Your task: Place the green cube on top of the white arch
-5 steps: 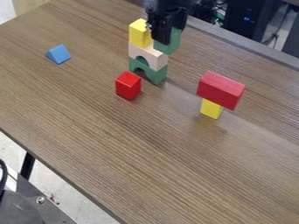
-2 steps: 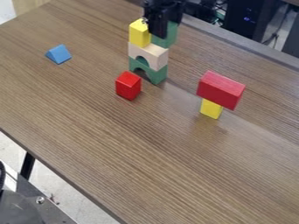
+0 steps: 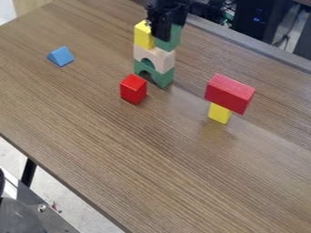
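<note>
With 12 o'clock at the top of your view, your green cube (image 3: 173, 41) is at the 4 o'clock end of the white arch (image 3: 156, 57)'s top. It sits level, one lower corner pointing to 6 o'clock, side faces turned toward 8 and 4. Its upper part is hidden, so you can't read a long axis. Your end effector (image 3: 162, 32) has the cube gripped, pointing down with the arm (image 3: 167, 5) coming in from 12 o'clock.

Just beside the cube, at its 9 o'clock, a yellow block (image 3: 142, 37) stands upright on the white arch, which rests on a green arch (image 3: 164, 79). From that stack, you have a red block (image 3: 132, 90) between 7 and 8 o'clock, a blue block (image 3: 60, 57) at 9, and at 4 a dark red block (image 3: 228, 93), its long axis running 10 to 4, on a small yellow block (image 3: 219, 113). All this is on the worktop (image 3: 139, 150).
</note>
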Controlling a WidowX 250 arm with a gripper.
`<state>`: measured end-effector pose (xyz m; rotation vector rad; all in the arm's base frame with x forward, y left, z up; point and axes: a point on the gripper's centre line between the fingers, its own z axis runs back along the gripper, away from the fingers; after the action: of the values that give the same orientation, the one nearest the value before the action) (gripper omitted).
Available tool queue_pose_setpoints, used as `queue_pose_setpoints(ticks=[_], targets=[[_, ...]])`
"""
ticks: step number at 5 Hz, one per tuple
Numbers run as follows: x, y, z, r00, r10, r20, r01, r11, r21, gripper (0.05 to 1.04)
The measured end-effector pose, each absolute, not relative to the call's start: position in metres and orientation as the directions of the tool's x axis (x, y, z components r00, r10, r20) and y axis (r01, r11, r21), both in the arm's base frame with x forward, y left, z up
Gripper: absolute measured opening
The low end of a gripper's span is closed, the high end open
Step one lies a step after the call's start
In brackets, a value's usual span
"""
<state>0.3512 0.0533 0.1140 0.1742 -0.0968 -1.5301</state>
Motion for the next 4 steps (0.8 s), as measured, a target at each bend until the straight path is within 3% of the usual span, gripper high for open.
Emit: queue_pose_setpoints(ticks=[4], targets=[[0.3537,0.0566,0.1130,0.033,-0.997,-0.067,0.983,0.020,0.185,0.548]])
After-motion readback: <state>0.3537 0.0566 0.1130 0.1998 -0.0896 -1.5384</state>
